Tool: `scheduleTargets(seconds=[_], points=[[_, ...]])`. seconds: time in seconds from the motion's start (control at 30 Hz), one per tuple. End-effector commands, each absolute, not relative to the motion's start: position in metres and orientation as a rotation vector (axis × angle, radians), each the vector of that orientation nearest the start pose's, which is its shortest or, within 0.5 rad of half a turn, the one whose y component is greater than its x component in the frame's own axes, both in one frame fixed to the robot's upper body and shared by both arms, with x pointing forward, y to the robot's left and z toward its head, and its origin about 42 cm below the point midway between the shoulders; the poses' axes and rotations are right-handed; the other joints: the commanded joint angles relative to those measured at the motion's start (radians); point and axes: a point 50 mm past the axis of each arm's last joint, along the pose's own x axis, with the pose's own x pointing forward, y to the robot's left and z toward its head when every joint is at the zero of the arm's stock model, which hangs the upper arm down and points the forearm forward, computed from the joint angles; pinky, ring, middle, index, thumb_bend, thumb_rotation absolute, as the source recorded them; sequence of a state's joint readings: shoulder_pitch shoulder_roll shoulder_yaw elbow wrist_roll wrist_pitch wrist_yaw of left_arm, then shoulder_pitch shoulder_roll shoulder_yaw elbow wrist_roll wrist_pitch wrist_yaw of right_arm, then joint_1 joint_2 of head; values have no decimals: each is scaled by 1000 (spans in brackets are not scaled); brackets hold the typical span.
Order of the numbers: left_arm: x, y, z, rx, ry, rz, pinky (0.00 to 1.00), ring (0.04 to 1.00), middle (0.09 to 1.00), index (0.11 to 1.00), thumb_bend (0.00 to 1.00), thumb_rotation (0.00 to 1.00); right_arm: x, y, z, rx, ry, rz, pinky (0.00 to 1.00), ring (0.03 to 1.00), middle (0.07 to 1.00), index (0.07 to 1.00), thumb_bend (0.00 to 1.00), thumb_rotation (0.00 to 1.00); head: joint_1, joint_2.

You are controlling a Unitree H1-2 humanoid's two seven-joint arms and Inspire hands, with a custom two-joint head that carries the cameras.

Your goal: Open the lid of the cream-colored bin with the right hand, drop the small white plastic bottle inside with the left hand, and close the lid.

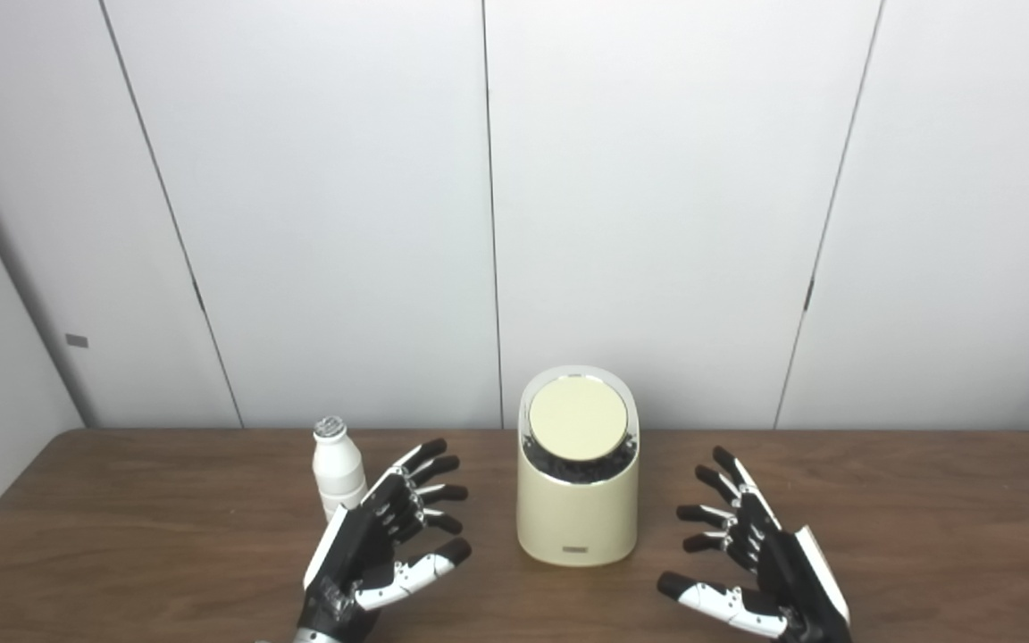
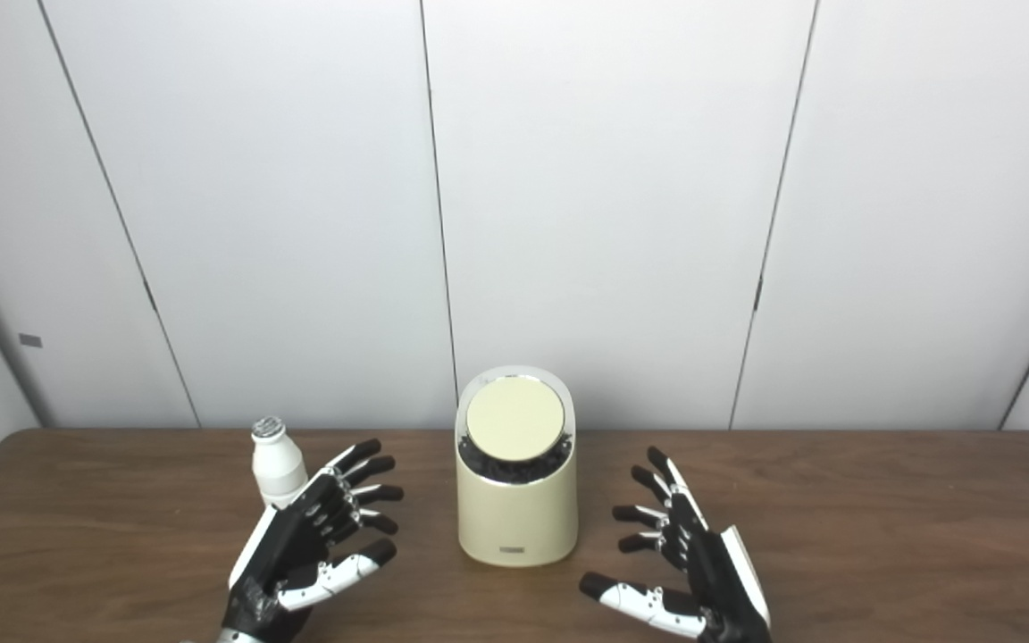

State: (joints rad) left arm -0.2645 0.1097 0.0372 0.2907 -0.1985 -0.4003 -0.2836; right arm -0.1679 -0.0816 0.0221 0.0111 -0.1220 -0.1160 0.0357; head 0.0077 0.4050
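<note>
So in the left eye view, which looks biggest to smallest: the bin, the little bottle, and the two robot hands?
1. Bin.
2. Left hand and right hand: they look alike, and being nearer the camera inflates them.
3. Bottle, partly hidden behind the left hand.

— Between the left hand [image 2: 305,545] and right hand [image 2: 689,563]?
— Bin [image 2: 516,513], lid [image 2: 514,420] down, touching neither.
— Beyond the left fingers [image 2: 363,473]?
— Bottle [image 2: 278,469], upright, just beside. Both hands spread, holding nothing.

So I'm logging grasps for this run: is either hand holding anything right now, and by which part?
Nothing is held. The left hand and right hand are both open; the bottle stands free beside the left one.
</note>
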Motion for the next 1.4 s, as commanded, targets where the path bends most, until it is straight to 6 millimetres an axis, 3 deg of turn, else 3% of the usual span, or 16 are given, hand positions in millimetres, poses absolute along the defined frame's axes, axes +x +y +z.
scheduleTargets(seconds=[0.0,0.13,0.33,0.6,0.8,0.93,1.13,1.37], points=[[366,230,128,-47,-401,-260,592,742,845,892,679,104,350,-206,182,-218,-366,95,621,769,905,956,724,304,0,1],[369,230,126,-39,-407,-258,588,737,841,889,685,117,363,-202,200,-277,-391,64,646,813,895,941,712,323,-6,-3],[370,231,126,-49,-400,-263,591,741,844,889,665,81,381,-194,231,-353,-406,65,687,881,928,952,750,448,-10,-3],[372,232,126,-42,-407,-260,585,738,843,887,669,91,398,-181,265,-466,-398,64,765,907,937,968,805,508,-14,2],[372,231,125,-48,-404,-265,589,735,842,884,667,84,417,-172,286,-515,-385,45,771,938,984,983,867,508,-12,4],[372,229,125,-56,-400,-266,591,738,843,880,678,80,429,-162,300,-578,-373,34,831,946,971,982,842,485,-8,8],[372,227,126,-51,-400,-267,599,744,847,884,672,77,443,-149,311,-654,-361,25,716,890,949,963,848,409,-6,12],[372,225,125,-56,-394,-269,595,749,849,882,677,86,454,-140,316,-693,-371,27,670,865,934,941,869,347,-2,15]])
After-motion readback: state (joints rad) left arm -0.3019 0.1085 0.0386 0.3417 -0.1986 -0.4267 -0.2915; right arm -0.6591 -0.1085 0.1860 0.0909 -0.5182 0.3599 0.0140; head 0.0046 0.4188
